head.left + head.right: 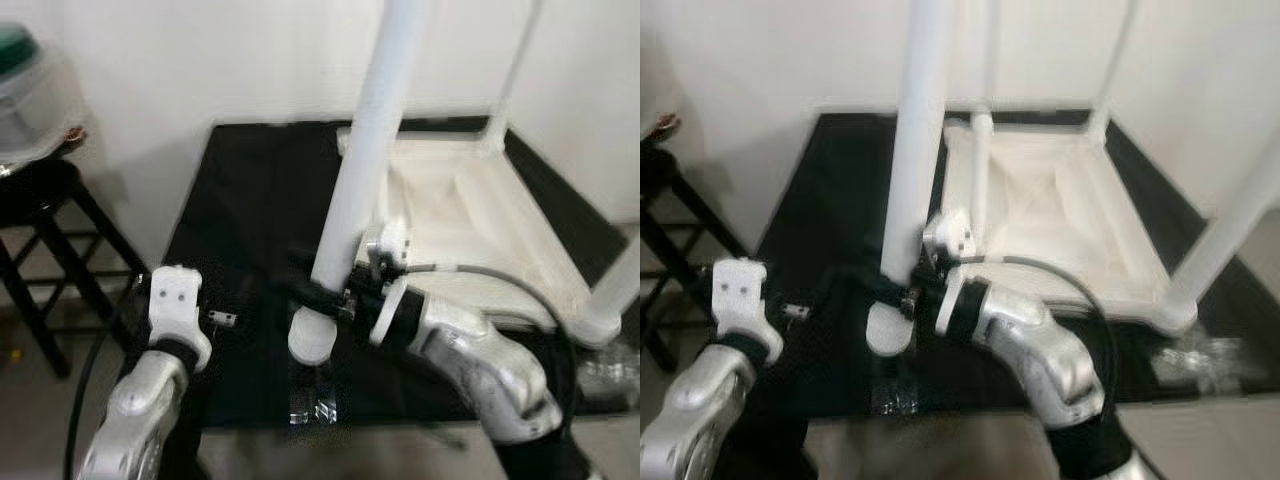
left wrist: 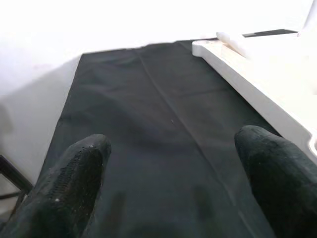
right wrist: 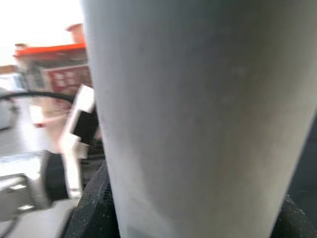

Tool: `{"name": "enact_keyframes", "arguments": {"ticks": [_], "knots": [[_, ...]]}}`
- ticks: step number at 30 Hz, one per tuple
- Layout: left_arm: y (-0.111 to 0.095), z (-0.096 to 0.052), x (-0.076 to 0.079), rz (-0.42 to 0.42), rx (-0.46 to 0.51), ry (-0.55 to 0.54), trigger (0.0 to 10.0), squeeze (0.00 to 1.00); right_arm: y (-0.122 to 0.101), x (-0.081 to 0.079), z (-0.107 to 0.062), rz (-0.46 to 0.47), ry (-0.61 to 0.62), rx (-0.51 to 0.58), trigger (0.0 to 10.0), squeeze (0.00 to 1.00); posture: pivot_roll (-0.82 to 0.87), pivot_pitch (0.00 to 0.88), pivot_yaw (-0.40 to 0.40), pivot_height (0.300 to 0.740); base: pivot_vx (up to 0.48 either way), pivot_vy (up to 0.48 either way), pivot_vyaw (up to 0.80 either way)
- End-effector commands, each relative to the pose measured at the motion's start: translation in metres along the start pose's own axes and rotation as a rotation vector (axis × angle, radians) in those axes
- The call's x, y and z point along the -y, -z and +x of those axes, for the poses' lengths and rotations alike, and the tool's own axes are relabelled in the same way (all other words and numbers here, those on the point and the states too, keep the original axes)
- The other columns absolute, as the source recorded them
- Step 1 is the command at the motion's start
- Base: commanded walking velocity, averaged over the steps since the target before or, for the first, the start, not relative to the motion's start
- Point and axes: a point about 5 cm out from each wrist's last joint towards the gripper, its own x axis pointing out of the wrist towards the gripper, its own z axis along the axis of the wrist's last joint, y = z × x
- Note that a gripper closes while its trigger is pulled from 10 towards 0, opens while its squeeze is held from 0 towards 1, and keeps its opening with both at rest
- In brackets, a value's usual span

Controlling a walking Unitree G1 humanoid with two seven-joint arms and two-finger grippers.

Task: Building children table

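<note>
Nearest: my left gripper [image 2: 168,178], fingers [image 2: 69,183] spread wide, nothing between them, poised over black mat [image 1: 260,200]. Just right of it: my right gripper [image 1: 325,295] pinching white table leg [image 1: 365,150] near its lower end; leg stands almost upright, slightly tilted, foot close above mat. Beyond: upturned white table top [image 1: 1060,210] lying on mat, two legs pointing up from right corners, another lying loose on table top. Far left: black stool [image 1: 45,200] beside mat, against white wall.
</note>
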Motion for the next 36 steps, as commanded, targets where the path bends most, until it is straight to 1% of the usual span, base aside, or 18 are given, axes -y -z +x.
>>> {"name": "enact_keyframes", "arguments": {"ticks": [1, 2, 3, 8, 11, 13, 14, 16, 17, 20, 22, 24, 26, 28, 36], "knots": [[0.002, 0.001, 0.0, 0.02, -0.005, -0.003, 10.0, 0.0, 0.002, 0.001, -0.001, -0.008, 0.022, 0.002, 10.0, 0.0, -0.02, 0.066, 0.002, 0.74, 0.0, 0.48, 0.0], [0.002, 0.001, 0.0, 0.02, -0.005, -0.003, 10.0, 0.0, 0.002, 0.001, -0.001, -0.008, 0.022, 0.002, 10.0, 0.0, -0.02, 0.066, 0.002, 0.74, 0.0, 0.48, 0.0], [0.001, 0.005, 0.001, 0.03, 0.007, 0.0, 10.0, 0.0, 0.003, 0.002, -0.002, -0.011, 0.051, 0.005, 10.0, 0.0, -0.02, 0.048, 0.005, 0.74, 0.0, 0.0, 0.0], [-0.001, 0.007, 0.004, 0.028, 0.025, 0.017, 10.0, 0.0, 0.004, 0.004, -0.003, -0.009, 0.08, 0.01, 10.0, 0.0, -0.02, 0.042, 0.008, 0.74, 0.0, 0.0, 0.0], [0.0, 0.008, 0.007, 0.006, 0.028, 0.042, 10.0, 0.0, 0.005, 0.005, -0.002, -0.011, 0.105, 0.017, 10.0, 0.0, -0.02, 0.032, 0.01, 0.74, 0.0, 0.0, 0.0], [0.0, 0.008, 0.009, -0.005, 0.03, 0.05, 10.0, 0.0, 0.005, 0.006, -0.002, -0.008, 0.111, 0.025, 10.0, 0.0, -0.02, 0.027, 0.012, 0.74, 0.0, 0.0, 0.0], [0.001, 0.008, 0.011, -0.008, 0.031, 0.062, 10.0, 0.0, 0.004, 0.006, -0.002, 0.015, 0.106, 0.043, 10.0, 0.0, -0.02, 0.024, 0.013, 0.74, 0.0, 0.0, 0.0], [0.001, 0.008, 0.011, -0.008, 0.031, 0.062, 10.0, 0.0, 0.004, 0.006, -0.002, 0.015, 0.106, 0.043, 10.0, 0.0, -0.02, 0.024, 0.013, 0.74, 0.0, 0.0, 0.0], [0.001, 0.009, 0.012, -0.01, 0.03, 0.078, 10.0, 0.0, 0.001, 0.005, -0.003, 0.006, 0.095, 0.066, 10.0, 0.0, -0.02, 0.02, 0.013, 0.74, 0.0, 0.0, 0.8], [0.001, 0.009, 0.013, -0.009, 0.03, 0.083, 10.0, 0.0, -0.001, 0.004, -0.003, -0.001, 0.093, 0.077, 10.0, 0.0, -0.02, 0.019, 0.015, 0.74, 0.0, 0.0, 0.53], [0.002, 0.009, 0.014, -0.005, 0.031, 0.093, 10.0, 0.0, -0.001, 0.004, -0.003, 0.0, 0.084, 0.069, 10.0, 0.0, -0.02, 0.017, 0.013, 0.74, 0.247, 0.0, 0.0], [0.002, 0.009, 0.017, 0.004, 0.032, 0.111, 10.0, 0.0, -0.001, 0.001, -0.002, -0.011, 0.055, 0.068, 10.0, 0.0, -0.02, 0.015, 0.013, 0.74, 0.255, 0.0, 0.63], [0.002, 0.008, 0.018, 0.006, 0.033, 0.117, 10.0, 0.0, 0.0, 0.001, -0.002, -0.008, 0.07, 0.061, 10.0, 0.0, -0.02, 0.014, 0.012, 0.74, 0.257, 0.0, 0.31], [0.002, 0.008, 0.018, 0.006, 0.033, 0.123, 10.0, 0.0, 0.003, 0.0, -0.001, -0.023, 0.081, 0.047, 10.0, 0.0, -0.02, 0.014, 0.013, 0.74, 0.259, 0.0, 0.0], [0.003, 0.009, 0.02, 0.008, 0.031, 0.142, 10.0, 0.0, 0.005, -0.002, -0.001, -0.019, 0.062, 0.04, 10.0, 0.0, -0.02, 0.015, 0.013, 0.74, 0.26, 0.0, 0.0]]}}
